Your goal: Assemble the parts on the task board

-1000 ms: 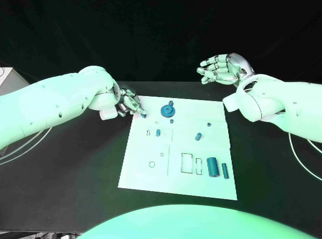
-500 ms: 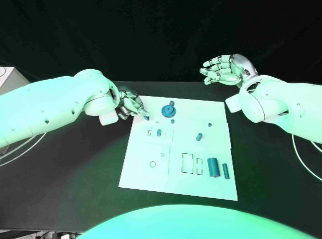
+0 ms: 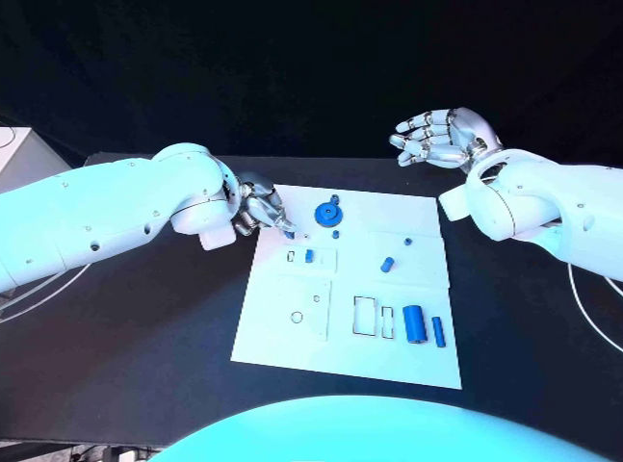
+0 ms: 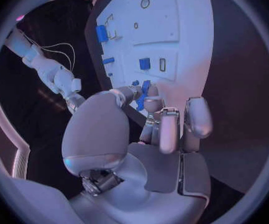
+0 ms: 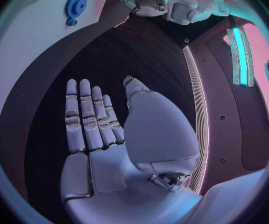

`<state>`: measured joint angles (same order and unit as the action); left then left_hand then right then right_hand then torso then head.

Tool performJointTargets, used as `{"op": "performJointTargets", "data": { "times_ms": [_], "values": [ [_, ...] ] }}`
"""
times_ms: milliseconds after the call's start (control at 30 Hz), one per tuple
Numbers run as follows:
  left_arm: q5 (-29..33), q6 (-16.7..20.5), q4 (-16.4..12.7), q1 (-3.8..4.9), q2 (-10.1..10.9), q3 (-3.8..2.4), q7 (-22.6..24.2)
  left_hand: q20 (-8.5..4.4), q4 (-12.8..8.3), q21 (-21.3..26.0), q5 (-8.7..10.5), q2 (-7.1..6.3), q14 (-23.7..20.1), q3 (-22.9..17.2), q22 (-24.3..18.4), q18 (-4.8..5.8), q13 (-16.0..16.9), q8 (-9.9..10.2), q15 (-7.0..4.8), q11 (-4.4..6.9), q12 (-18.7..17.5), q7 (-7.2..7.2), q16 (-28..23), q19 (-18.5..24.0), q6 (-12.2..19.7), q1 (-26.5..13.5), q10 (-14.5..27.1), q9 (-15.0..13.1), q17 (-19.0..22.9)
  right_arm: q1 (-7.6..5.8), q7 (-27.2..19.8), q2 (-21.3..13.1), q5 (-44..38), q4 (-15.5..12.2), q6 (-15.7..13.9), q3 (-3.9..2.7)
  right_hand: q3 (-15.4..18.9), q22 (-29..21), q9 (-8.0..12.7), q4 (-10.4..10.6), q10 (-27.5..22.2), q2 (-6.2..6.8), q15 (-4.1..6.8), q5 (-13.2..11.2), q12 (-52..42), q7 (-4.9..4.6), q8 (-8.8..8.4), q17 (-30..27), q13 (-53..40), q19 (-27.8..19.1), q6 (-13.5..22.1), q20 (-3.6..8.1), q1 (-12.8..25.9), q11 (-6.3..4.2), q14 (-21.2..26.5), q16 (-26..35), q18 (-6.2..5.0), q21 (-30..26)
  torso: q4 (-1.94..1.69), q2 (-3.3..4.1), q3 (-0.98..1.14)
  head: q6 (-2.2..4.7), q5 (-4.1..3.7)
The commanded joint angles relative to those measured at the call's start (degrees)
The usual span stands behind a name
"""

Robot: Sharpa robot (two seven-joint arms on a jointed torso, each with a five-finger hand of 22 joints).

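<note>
Head view: left hand [image 3: 260,210] at the far-left corner of the task board [image 3: 298,346], fingers drawn together, pinching a small blue part [image 4: 141,100] per left wrist view. Right hand [image 3: 440,138] raised beyond the board's far-right corner, fingers apart, holding nothing. Blue gear [image 3: 329,212] lies near the far edge; remaining parts rest on the board, mid-counter.

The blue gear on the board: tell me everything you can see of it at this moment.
The blue gear is a round toothed wheel, plastic by its look, with a raised blue hub in the middle. It sits on the far part of the white board, with a small blue piece just in front of it. The left hand is close beside it but not touching it. The right wrist view shows its toothed rim.
</note>
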<state>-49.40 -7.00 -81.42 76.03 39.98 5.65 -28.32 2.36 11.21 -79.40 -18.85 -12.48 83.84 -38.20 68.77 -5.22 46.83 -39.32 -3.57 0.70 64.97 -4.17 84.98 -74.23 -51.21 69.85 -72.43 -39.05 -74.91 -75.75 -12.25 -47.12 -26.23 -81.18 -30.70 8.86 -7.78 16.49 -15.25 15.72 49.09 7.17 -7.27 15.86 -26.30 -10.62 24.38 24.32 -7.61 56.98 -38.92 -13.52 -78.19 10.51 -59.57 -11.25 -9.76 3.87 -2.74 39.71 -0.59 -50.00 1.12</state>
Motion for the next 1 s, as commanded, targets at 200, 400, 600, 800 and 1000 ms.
{"op": "performJointTargets", "data": {
  "times_ms": [200, 400, 600, 800, 1000],
  "values": [
    [-6.2, 1.5, -1.2, -0.65, -0.1, 1.2, 0.0, 0.04, -11.2, -0.2, -0.5, 0.08, 3.7, -11.2, 0.0, 0.23, 0.0, 0.2, -0.46, -0.03, 0.2, 0.31, 0.4, -0.4, -0.7, -0.5, -0.4, -0.3, -5.0, 0.26, -1.1, -0.1, 0.1, 0.0, -0.6, 0.0, -0.3, -0.3, 0.1, 0.1, 0.0, 0.05, -0.38, 0.3, -0.2, -3.98, 0.29, -0.1, 0.2, 0.0, 0.2, -0.28, -0.3, 0.27, 0.1, 0.3, -0.72, -0.1, 0.05, 0.03, -0.04, 0.0, 0.12],
    [-7.3, 1.1, -1.5, -0.91, -0.1, 1.45, 0.1, 0.03, -11.2, -0.2, -0.58, 0.02, 3.7, -11.2, 0.0, 0.23, 0.2, 0.2, -0.49, 0.0, 0.3, 0.34, 0.4, -0.4, -0.7, -0.5, -0.5, -0.3, -5.1, 0.37, -1.2, -0.1, 0.1, 0.0, -0.7, 0.0, -0.3, -0.3, 0.1, 0.1, 0.0, 0.07, -0.38, 0.4, -0.2, -3.98, 0.31, -0.2, 0.3, 0.0, 0.2, -0.28, -0.3, 0.27, 0.1, 0.4, -0.72, -0.1, 0.04, 0.07, -0.04, 0.0, 0.24],
    [-8.3, 0.6, -1.7, -1.22, -0.3, 1.57, 0.1, 0.03, -11.2, -0.2, -0.58, 0.02, 3.7, -11.2, 0.0, 0.23, 0.2, 0.2, -0.49, 0.0, 0.3, 0.34, 0.4, -0.4, -0.7, -0.5, -0.5, -0.3, -5.1, 0.47, -1.6, 0.0, 0.3, 0.1, -0.9, 0.0, -0.5, -0.9, 0.2, 0.2, 0.0, 0.1, -0.46, 1.0, 0.0, -4.03, 0.52, -0.5, 0.8, -0.1, -0.2, -0.35, -0.4, 0.33, 0.2, 0.8, -0.73, -0.1, 0.07, 0.07, 0.0, 0.0, 0.27],
    [-9.2, -0.2, -1.9, -1.6, -0.6, 1.64, 0.1, 0.02, -11.3, -0.2, -0.63, -0.03, 3.7, -11.3, 0.0, 0.22, 0.0, 0.2, -0.5, 0.02, 0.2, 0.35, 0.5, -0.4, -0.8, -0.5, -0.5, -0.3, -5.1, 0.51, -1.9, 0.0, 0.5, 0.2, -1.1, 0.0, -0.7, -1.4, 0.4, 0.2, 0.1, 0.13, -0.5, 1.4, 0.4, -4.0, 0.62, -1.0, 1.4, -0.1, -0.5, -0.4, -0.6, 0.33, 0.2, 1.3, -0.74, -0.1, 0.1, 0.09, 0.01, 0.0, 0.24],
    [-9.8, -1.4, -2.0, -1.76, -0.6, 1.68, 0.1, 0.01, -11.3, -0.2, -0.64, -0.04, 3.7, -11.3, -0.1, 0.21, 0.0, 0.2, -0.51, 0.02, 0.2, 0.36, 0.4, -0.3, -0.8, -0.5, -0.5, -0.3, -5.1, 0.52, -2.1, 0.0, 0.7, 0.2, -1.1, 0.0, -0.7, -1.5, 0.4, 0.2, 0.1, 0.13, -0.5, 1.5, 0.4, -3.99, 0.61, -1.1, 1.5, -0.1, -0.6, -0.41, -0.6, 0.33, 0.2, 1.4, -0.74, -0.1, 0.12, 0.06, 0.06, 0.0, 0.23]
  ]
}}
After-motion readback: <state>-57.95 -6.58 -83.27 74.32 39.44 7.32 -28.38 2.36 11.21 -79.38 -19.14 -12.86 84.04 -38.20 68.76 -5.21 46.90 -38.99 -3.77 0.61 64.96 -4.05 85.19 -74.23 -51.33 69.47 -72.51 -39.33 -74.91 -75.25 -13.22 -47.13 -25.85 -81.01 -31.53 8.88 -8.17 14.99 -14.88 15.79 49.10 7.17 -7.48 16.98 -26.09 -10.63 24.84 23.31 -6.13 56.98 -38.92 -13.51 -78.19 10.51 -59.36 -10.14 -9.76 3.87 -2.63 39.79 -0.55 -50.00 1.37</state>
